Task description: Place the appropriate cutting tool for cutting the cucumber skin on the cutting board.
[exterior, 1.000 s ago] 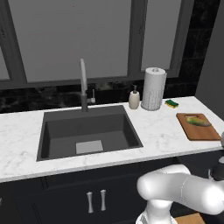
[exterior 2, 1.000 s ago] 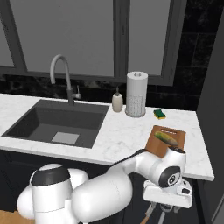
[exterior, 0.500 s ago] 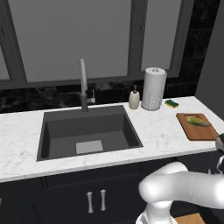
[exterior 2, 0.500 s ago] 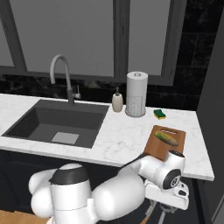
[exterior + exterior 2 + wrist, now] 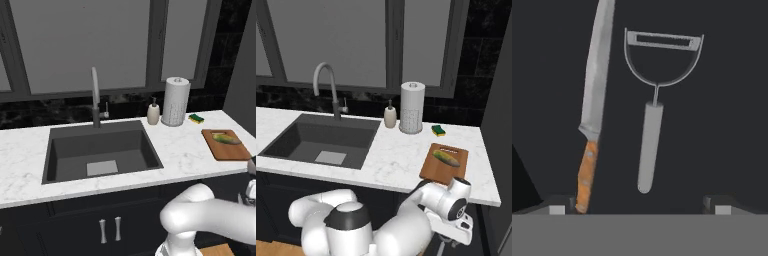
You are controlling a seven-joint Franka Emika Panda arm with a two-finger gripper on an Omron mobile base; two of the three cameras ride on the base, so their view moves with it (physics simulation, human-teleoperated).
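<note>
A slim knife with a silvery blade and an orange-brown handle lies on a dark surface in the hand view, left of centre. The cutting tool, a grey peeler [image 5: 650, 145] with a U-shaped head, lies beside it to the right. My gripper [image 5: 639, 207] is open and holds nothing; its left fingertip [image 5: 558, 206] shows close to the knife's handle end. On the counter at the right, the cucumber [image 5: 226, 138] [image 5: 446, 159] rests on the reddish-brown cutting board [image 5: 220, 151] [image 5: 437, 171].
The arm's wrist [image 5: 455, 200] hangs below the counter's front edge [image 5: 406, 187], under the board. A paper-towel roll [image 5: 175, 101], a soap bottle [image 5: 153, 113] and a green-yellow sponge [image 5: 196, 118] stand behind. The sink [image 5: 100, 150] with its faucet [image 5: 94, 97] lies to the left.
The arm's white links have shifted below the counter while the wrist stays near the board's front edge. The jaws stay open. Board and cucumber have not moved.
</note>
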